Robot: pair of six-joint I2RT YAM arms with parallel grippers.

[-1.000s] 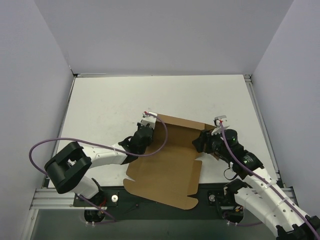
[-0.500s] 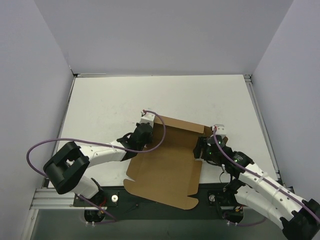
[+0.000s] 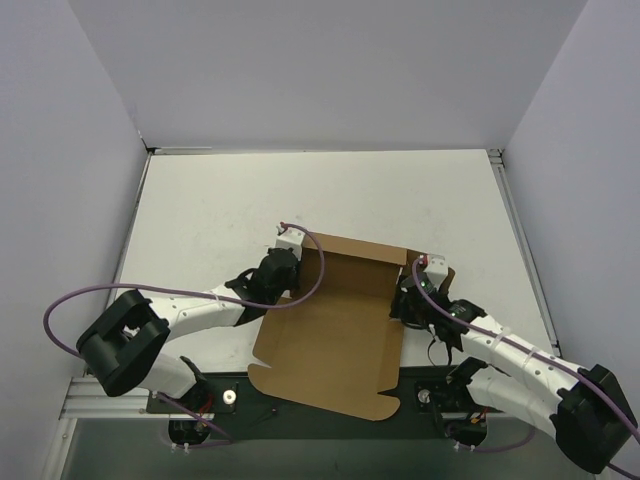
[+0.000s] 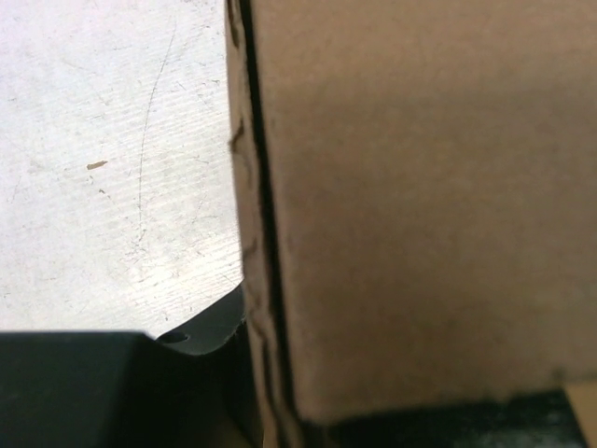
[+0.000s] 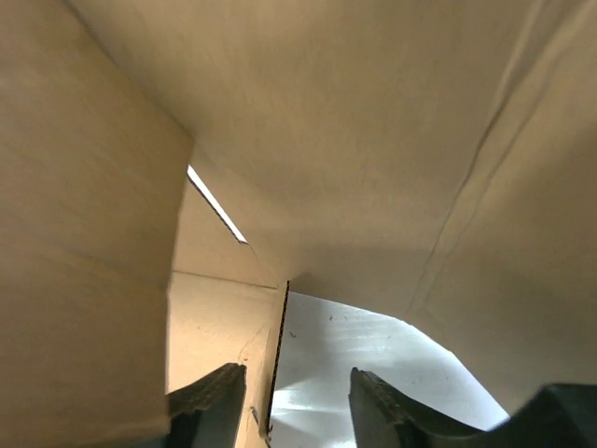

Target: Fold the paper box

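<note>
Left gripper clamps the box on its left side, near the worktop's middle. Right gripper, jaws parted, straddles the right side: seat the cardboard deep before closing

The paper box is plain brown all over, unprinted, with a ridged, darker cut edge. The table is white, marked by faint grey scratches and one small brown speck. Both arms are white with black joints and carry purple cables. The right gripper is black. The walls are pale grey.
</note>
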